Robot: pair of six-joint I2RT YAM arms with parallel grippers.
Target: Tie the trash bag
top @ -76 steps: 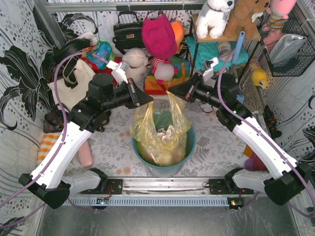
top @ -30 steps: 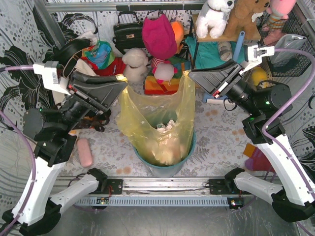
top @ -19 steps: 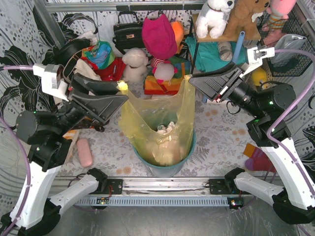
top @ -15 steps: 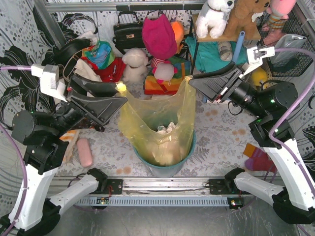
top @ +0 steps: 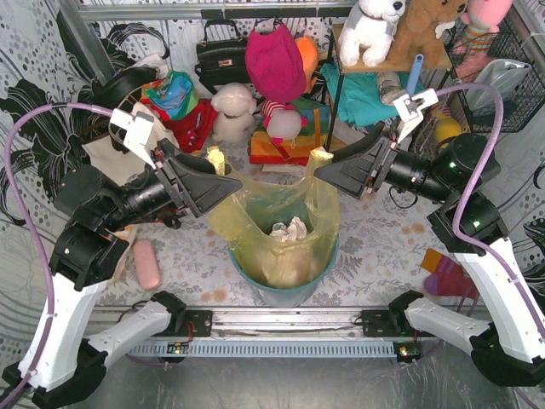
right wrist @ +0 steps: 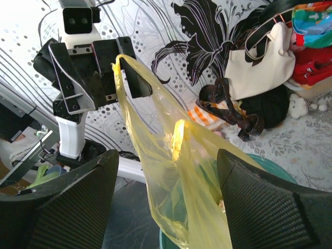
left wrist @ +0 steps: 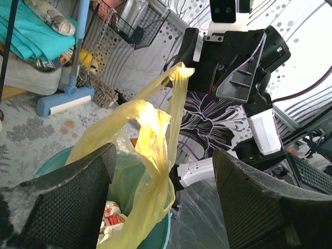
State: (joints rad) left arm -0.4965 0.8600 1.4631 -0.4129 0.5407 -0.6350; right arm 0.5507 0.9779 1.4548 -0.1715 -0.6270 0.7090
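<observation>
Closer together, left fingers (top: 197, 181) and right fingers (top: 347, 169) each pinch a trash bag (top: 255, 213) corner; bag's bottom hidden inside bin (top: 285, 294).

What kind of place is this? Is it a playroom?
Probably a robot test booth made to look like a messy room: robot arms bolted to a metal rail, stuffed toys, and a trash bag in a bin.

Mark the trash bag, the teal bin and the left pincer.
trash bag (top: 243, 220): top external view, its left side wall.
teal bin (top: 285, 296): top external view, near outer wall.
left pincer (top: 218, 164): top external view, fingertips clamping the bag's corner.
</observation>
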